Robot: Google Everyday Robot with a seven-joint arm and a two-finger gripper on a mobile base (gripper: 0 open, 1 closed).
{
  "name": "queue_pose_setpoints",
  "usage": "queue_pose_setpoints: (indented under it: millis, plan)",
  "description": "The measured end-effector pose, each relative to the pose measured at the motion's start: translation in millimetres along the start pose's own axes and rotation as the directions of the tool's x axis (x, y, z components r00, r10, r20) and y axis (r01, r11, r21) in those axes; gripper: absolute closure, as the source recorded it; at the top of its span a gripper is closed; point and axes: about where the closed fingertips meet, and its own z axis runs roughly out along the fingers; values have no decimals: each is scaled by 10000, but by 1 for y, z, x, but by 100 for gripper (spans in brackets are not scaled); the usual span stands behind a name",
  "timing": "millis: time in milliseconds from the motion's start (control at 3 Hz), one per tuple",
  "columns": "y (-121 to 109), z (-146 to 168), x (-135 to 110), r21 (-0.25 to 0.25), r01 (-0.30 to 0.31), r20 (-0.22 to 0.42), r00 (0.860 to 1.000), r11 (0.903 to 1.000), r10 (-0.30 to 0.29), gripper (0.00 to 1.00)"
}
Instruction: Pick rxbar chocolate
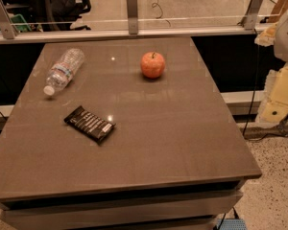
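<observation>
The rxbar chocolate (90, 124) is a flat black-wrapped bar with white lettering. It lies flat and at an angle on the left front part of the brown table (173, 143). My gripper (277, 96) shows as pale cream parts at the right edge of the camera view, beyond the table's right side. It is far from the bar and holds nothing that I can see.
A clear water bottle (62, 71) lies on its side at the back left of the table. A red-orange apple (152, 64) stands at the back middle. A glass railing (131, 13) runs behind the table. Speckled floor (273, 176) lies to the right.
</observation>
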Motion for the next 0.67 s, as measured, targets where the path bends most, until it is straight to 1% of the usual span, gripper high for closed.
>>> queue_pose_setpoints:
  millis: [333, 667]
  plan:
    - [0, 0, 0, 2, 0, 1, 10000, 10000, 0, 0]
    - [5, 8, -8, -92, -91, 434, 9990, 9999, 95, 0]
